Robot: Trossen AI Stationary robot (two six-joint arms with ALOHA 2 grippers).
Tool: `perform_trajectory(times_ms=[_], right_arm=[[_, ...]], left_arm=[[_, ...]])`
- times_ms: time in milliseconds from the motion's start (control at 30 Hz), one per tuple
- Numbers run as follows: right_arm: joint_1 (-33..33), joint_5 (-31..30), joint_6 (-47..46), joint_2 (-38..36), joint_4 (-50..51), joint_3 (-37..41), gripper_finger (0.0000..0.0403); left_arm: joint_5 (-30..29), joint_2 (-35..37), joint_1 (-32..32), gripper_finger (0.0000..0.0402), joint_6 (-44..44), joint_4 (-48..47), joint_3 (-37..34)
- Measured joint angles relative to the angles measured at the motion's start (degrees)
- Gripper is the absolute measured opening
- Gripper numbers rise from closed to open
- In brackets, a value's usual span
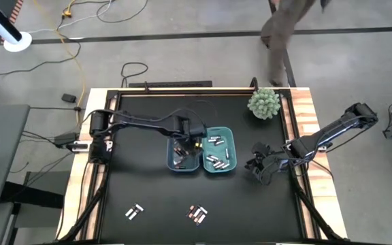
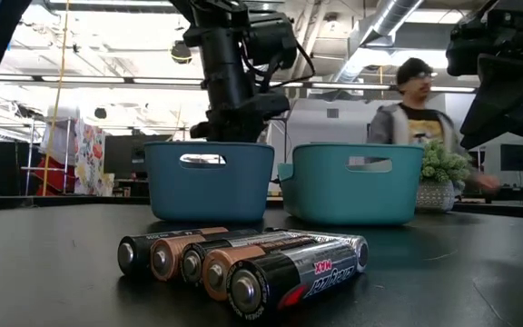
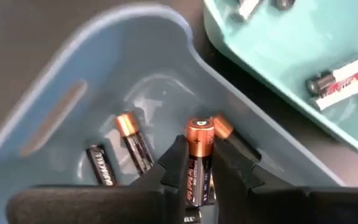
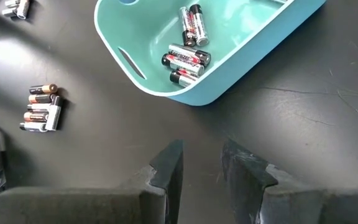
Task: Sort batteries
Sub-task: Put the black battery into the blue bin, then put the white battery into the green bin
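While the left hand (image 3: pixel 199 180) sits down inside the blue bin (image 1: pixel 182 162), its fingers pinch a copper-tipped battery (image 3: pixel 197 155) upright, other cells (image 3: pixel 132 140) lying on the bin floor. Right hand (image 4: pixel 201 165) hovers over bare bench (image 1: pixel 250 211) beside the teal bin (image 4: pixel 241 43), fingers slightly parted, holding nothing. More batteries (image 1: pixel 197 214) lie at the bench's front.

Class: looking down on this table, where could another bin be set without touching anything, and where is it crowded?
Free: the black tabletop left of the blue bin, and the strip between the bins and the loose batteries. Crowded: the blue bin, where the left gripper holds a battery, beside the teal bin.
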State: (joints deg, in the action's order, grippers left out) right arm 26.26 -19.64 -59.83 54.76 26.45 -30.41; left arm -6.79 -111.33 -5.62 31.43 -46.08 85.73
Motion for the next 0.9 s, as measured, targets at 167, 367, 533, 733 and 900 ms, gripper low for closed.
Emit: perform_trajectory(times_ms=[167,367,533,733,900], right_arm=[[0.00,0.00,-0.01,-0.01,0.03,0.00,0.0127],[0.00,0.00,-0.11,0.00,-0.03,0.01,0.0127],[0.00,0.00,-0.11,0.00,-0.05,0.00,0.0127],[-0.02,0.00,-0.11,-0.01,-0.03,0.02,0.0127],[-0.02,0.00,-0.13,0.00,-0.03,0.02,0.0127]], left_arm=[[-0.02,-0.06,-0.29,0.0072,2.23,0.00,0.00],[-0.01,-0.04,-0.12,0.0076,3.31,-0.47,0.00],[0.01,-0.02,-0.10,0.0077,4.18,-1.04,0.00],[0.11,-0.02,-0.85,0.0078,7.15,-1.63,0.00],[1.69,-0.02,-2.14,0.0079,7.26,-3.75,0.00]])
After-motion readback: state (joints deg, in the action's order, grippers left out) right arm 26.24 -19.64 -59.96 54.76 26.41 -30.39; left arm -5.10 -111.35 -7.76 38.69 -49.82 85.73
